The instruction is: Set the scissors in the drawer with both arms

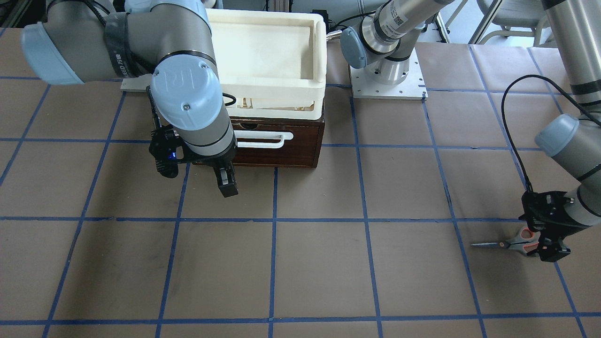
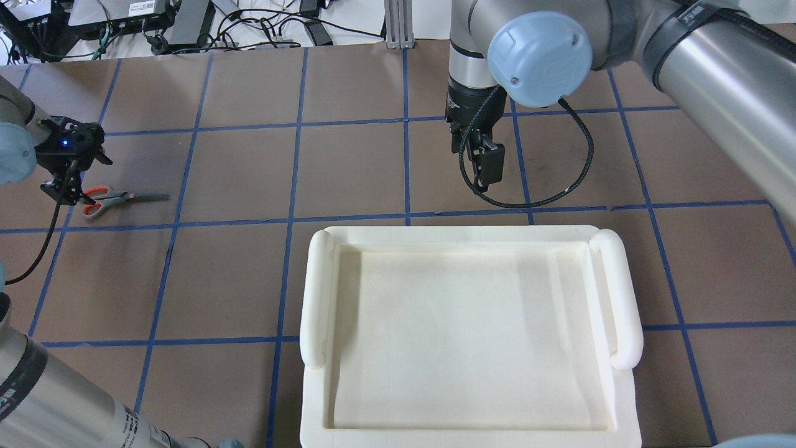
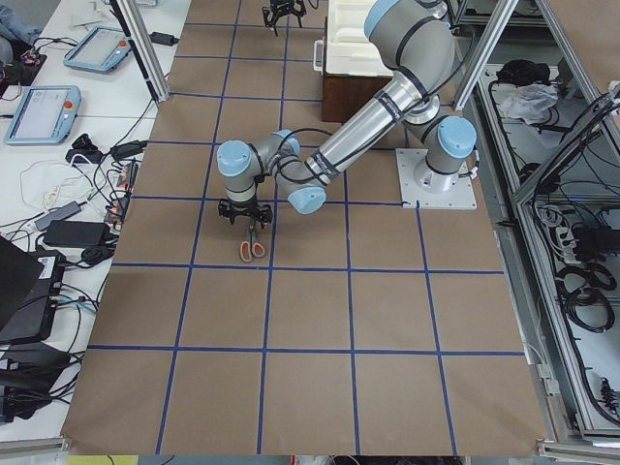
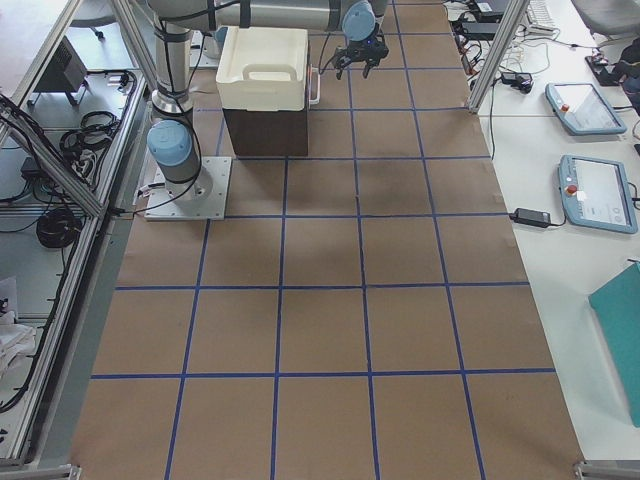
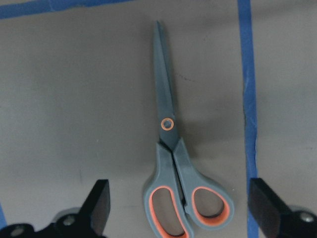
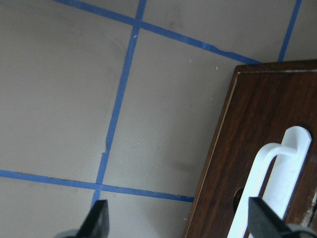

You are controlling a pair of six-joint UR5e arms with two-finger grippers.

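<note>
Over the scissors (image 5: 171,148), left gripper (image 5: 178,206) hangs spread astride them, probably not touching; grasp next. Right gripper (image 6: 181,218), also spread, faces shut drawer (image 6: 257,114) at its handle (image 6: 277,168).

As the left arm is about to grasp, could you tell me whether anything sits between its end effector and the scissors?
Nothing visible does: the open left end effector hangs over the scissors, its fingers either side of the handle loops.
</note>
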